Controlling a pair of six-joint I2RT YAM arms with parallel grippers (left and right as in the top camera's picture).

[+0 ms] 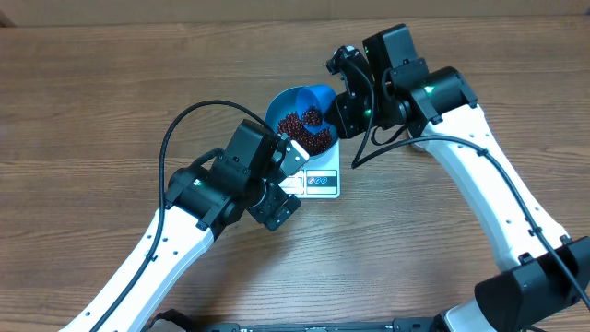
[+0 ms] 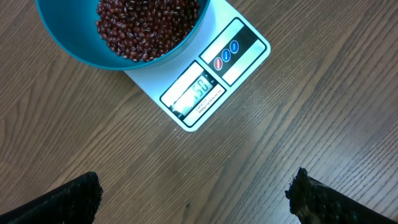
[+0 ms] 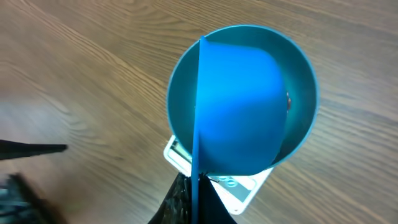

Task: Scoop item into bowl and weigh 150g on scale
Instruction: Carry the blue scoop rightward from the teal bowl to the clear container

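The teal bowl [image 1: 277, 109] stands on the white scale [image 1: 324, 181] and holds a heap of dark red-brown beans [image 1: 306, 135]. In the left wrist view the beans [image 2: 149, 25] lie in the bottom of the bowl [image 2: 71, 50], and the scale [image 2: 239, 46] shows lit figures that look like 150. My left gripper [image 2: 193, 196] hangs open over bare wood in front of the scale, holding nothing. My right gripper [image 3: 196, 196] is shut on the handle of a bright blue scoop [image 3: 239, 106], which is tipped over the bowl [image 3: 306, 78] and hides most of its inside.
Brown wooden tabletop [image 1: 111, 83] surrounds the scale on all sides. The two arms reach in from the front left and front right, with black cables looping above them.
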